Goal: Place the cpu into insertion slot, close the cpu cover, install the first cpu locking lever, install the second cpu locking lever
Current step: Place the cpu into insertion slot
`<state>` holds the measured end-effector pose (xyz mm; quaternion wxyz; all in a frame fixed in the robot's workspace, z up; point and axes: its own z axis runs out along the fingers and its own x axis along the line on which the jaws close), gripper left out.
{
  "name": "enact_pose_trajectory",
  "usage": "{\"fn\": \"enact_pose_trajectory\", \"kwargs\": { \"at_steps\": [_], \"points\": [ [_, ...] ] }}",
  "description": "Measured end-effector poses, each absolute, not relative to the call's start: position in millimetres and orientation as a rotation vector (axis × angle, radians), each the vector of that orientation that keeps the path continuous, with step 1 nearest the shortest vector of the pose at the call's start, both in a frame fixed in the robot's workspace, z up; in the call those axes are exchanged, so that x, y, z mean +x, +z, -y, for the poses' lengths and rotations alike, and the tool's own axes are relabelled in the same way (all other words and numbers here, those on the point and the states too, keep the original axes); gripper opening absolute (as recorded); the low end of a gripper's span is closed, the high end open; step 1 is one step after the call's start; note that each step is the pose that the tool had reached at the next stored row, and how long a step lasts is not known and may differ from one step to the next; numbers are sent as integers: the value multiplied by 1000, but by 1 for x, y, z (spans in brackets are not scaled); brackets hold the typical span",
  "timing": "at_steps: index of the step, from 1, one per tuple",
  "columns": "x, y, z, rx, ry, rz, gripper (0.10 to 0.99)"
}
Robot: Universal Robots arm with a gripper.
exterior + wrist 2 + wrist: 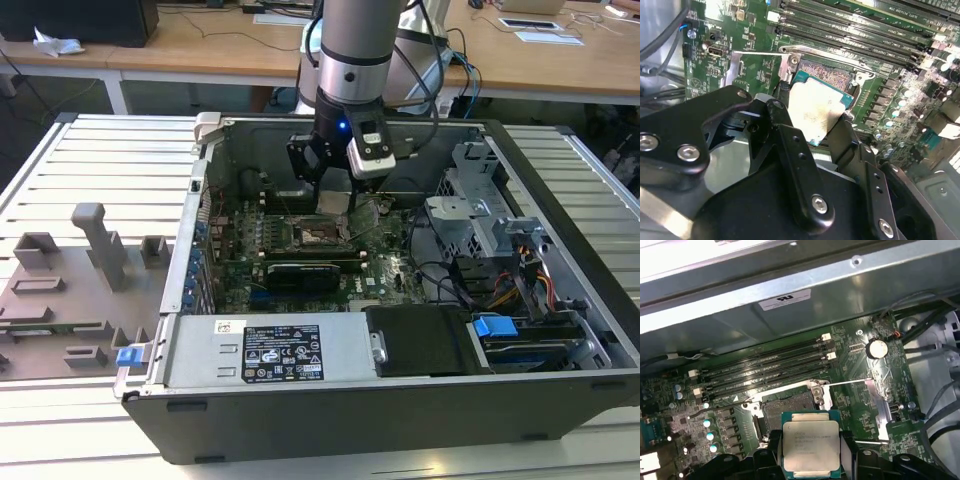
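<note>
Tool (811,456) is clamping the cpu (811,442) by two opposite edges, holding it flat just above the insertion slot (789,407), not touching it. Slot is sitting uncovered in the green motherboard (860,365), beside black memory slots (765,367), inside the computer case (250,350) resting on the table (100,160).

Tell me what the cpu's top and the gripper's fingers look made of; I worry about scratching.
The cpu: top looks like matte silvery-grey metal, by its dull even sheen; the edge looks like green circuit board. The fingers of the gripper holding it: black, satin, with screw heads; metal or hard plastic, the look leaves open.
</note>
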<state>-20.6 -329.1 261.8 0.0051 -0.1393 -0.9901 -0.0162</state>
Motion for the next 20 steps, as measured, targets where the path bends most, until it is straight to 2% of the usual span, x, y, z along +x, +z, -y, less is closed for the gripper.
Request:
{"fn": "enact_pose_trajectory", "kwargs": {
  "at_steps": [20],
  "points": [
    [-21,260,329,-753,-25,3044,545]
  ]
}}
